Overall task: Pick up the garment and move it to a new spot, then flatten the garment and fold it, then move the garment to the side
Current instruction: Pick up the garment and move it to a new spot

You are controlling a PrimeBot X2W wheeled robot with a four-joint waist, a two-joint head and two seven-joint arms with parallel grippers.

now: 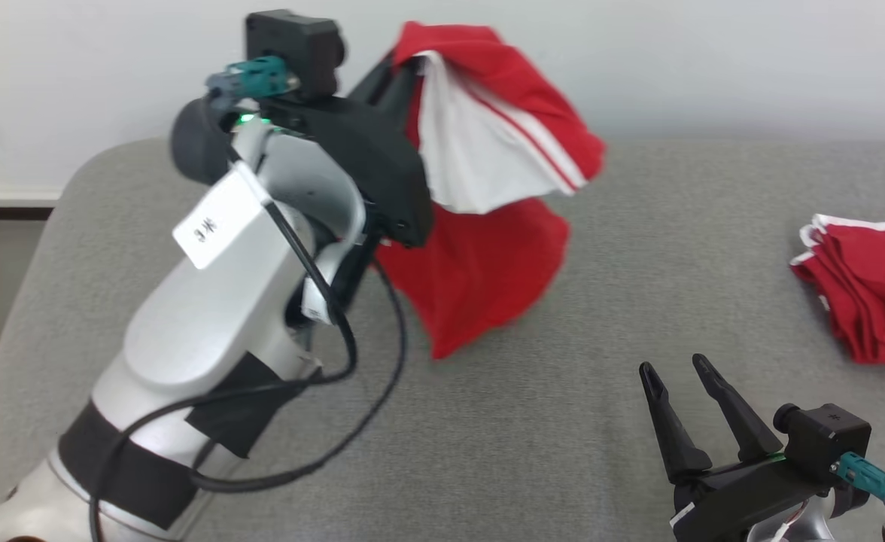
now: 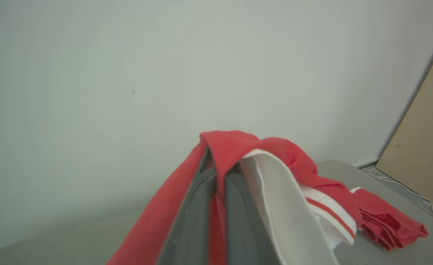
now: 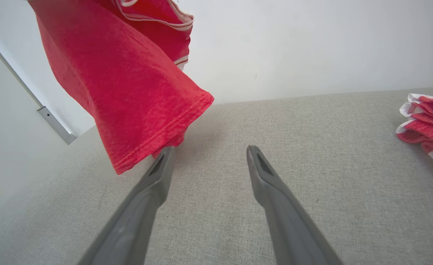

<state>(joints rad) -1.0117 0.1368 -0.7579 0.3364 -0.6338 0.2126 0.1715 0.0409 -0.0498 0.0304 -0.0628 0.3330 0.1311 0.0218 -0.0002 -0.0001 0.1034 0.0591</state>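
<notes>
**Left gripper clamped on the lifted red garment, right gripper empty**

The left gripper is raised at about 12 o'clock in the head view. Its two dark fingers are pressed together on a bunch of the red and white garment. In the left wrist view, red cloth runs down the narrow slit between the fingers and drapes over their ends, so the fingertips are hidden. The garment hangs from this grip above the grey table, and its lowest corner points to about 6 o'clock. The right wrist view shows its hem off the surface.

The right gripper sits low at about 4 o'clock. Its fingers are spread wide, with nothing between them, and it is well apart from the garment. In its own wrist view the hanging hem overlaps the tip of one finger, though the head view shows a gap between them.

A second folded red garment lies on the table at 3 o'clock, cut off by the frame edge. The held garment is slightly blurred, and the folds hide its overall shape. The left arm's pale forearm hides part of the table.
</notes>
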